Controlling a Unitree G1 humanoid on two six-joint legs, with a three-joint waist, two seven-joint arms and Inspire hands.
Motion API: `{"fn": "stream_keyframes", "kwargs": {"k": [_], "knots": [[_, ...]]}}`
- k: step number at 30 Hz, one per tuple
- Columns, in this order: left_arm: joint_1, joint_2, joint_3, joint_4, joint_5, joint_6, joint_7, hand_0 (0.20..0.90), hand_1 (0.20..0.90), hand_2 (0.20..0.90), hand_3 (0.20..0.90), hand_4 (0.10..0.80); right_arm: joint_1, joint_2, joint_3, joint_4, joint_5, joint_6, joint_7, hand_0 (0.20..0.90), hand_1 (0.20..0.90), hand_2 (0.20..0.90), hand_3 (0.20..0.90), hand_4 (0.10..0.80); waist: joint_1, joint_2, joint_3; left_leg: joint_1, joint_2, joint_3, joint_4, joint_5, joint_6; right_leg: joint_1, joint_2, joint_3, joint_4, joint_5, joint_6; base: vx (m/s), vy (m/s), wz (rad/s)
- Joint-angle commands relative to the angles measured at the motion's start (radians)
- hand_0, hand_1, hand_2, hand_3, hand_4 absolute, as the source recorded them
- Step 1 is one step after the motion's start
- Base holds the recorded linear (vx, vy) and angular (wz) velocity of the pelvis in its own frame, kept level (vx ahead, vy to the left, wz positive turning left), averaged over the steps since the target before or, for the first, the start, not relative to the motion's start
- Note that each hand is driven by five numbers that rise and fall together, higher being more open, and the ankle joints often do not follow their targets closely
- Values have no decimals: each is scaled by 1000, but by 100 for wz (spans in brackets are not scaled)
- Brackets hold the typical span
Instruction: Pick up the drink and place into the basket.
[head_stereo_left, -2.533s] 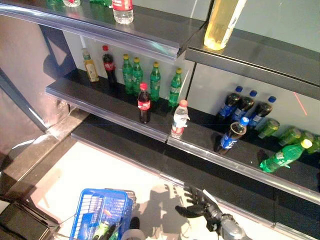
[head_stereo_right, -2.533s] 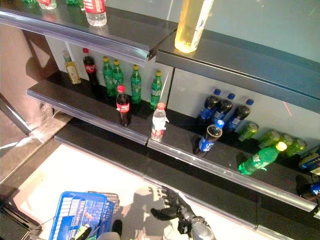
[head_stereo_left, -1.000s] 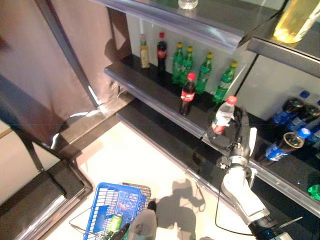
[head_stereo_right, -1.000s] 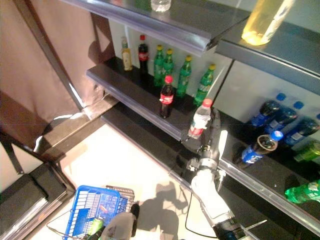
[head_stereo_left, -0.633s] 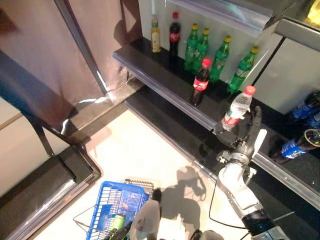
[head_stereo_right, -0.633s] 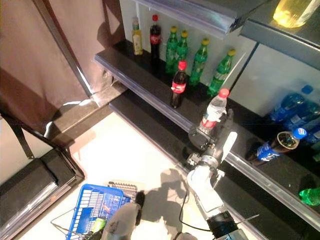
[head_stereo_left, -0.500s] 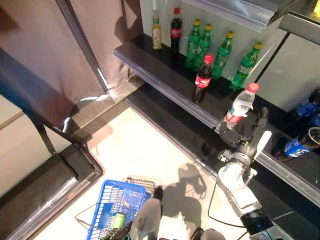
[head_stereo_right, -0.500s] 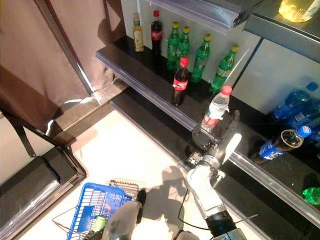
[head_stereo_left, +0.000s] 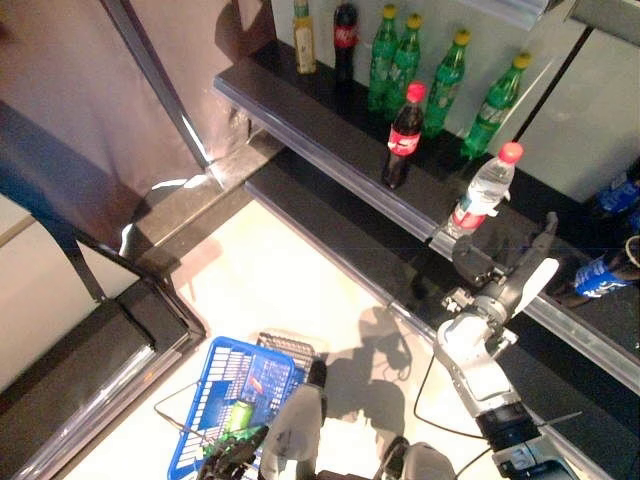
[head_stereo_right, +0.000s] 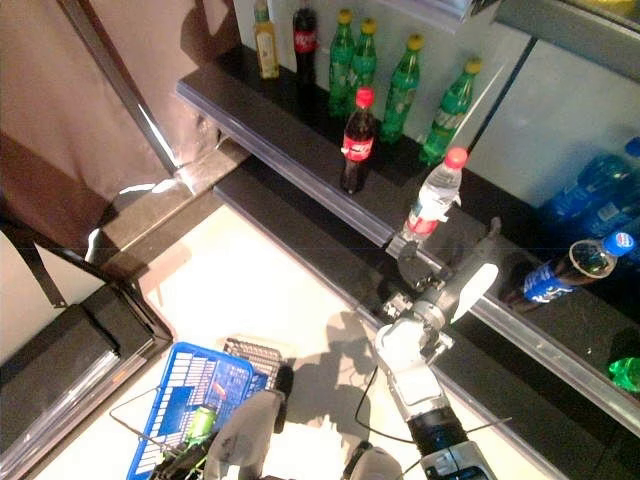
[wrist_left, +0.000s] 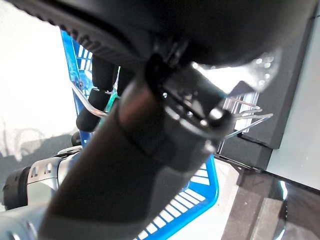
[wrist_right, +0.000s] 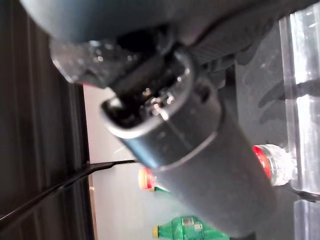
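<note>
A clear water bottle (head_stereo_left: 483, 203) with a red cap and red label stands at the front edge of the low black shelf (head_stereo_left: 300, 130). My right hand (head_stereo_left: 487, 264) is at the shelf edge, just below and right of the bottle's base. Its fingers are straight and its black thumb (head_stereo_left: 533, 283) is spread, so it is open and beside the bottle, not around it. The bottle's red cap also shows in the right wrist view (wrist_right: 263, 159). My left hand (head_stereo_left: 231, 458) is shut on the wire handles (wrist_left: 241, 107) of the blue basket (head_stereo_left: 232, 392), which hangs low at the left and holds a green can (head_stereo_left: 238, 414).
A cola bottle (head_stereo_left: 402, 148) stands left of the water bottle. Green bottles (head_stereo_left: 442, 70) line the back wall, with a yellow drink (head_stereo_left: 303, 40) at the far left. Blue-capped dark bottles (head_stereo_left: 603, 272) lie to the right. A dark step (head_stereo_left: 90, 370) is at the left.
The camera has shifted, so the shelf sits differently in the picture. My right hand rose from near the floor to the shelf edge beside the water bottle and stays there.
</note>
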Motion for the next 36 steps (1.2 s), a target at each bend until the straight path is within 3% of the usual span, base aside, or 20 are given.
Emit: {"fn": "stream_keyframes", "kwargs": {"k": [1,9,14,20,26,36], "knots": [[55,88,-59,-128,19,-83,-68,300,300,300,200,100,-125,-51,-42,-62,-44,-42,-33,900,900,900,900,800,-4,2,-10,-37,25,-42,92,-13,-25,-51,-29,-3,-84,225,-29,0,0,0],[-38,130,-106,-187,-67,-85,-55,300,300,300,200,100,-359,-116,-49,5,1,-43,-3,900,900,900,900,800,-4,12,58,-89,14,-36,74,-12,-5,-157,-33,30,-70,240,-21,-113,6,0],[-81,141,-117,-201,-92,-78,-28,300,300,300,200,100,-454,-149,-47,29,30,-40,22,900,900,900,900,800,0,10,59,-141,11,-29,75,-17,7,-236,-34,46,-55,242,-17,-88,15,-8],[-121,141,-116,-193,-117,-73,-12,300,300,300,200,100,-533,-175,-50,52,63,-22,9,900,900,900,900,800,-2,13,59,-178,6,-19,62,-17,18,-305,-32,61,-45,243,-20,-53,35,-3],[-143,138,-122,-182,-125,-84,-10,300,300,300,200,100,-593,-214,-64,142,141,-59,-18,900,900,900,900,800,5,13,59,-208,5,-21,62,-23,24,-356,-33,61,-18,233,-25,-14,6,-1],[-184,141,-137,-184,-149,-94,-11,300,300,300,200,100,-711,-272,-43,247,231,-111,39,900,900,900,900,800,14,10,59,-255,-4,-27,51,-26,30,-435,-31,63,13,220,-27,-18,0,-1]]}}
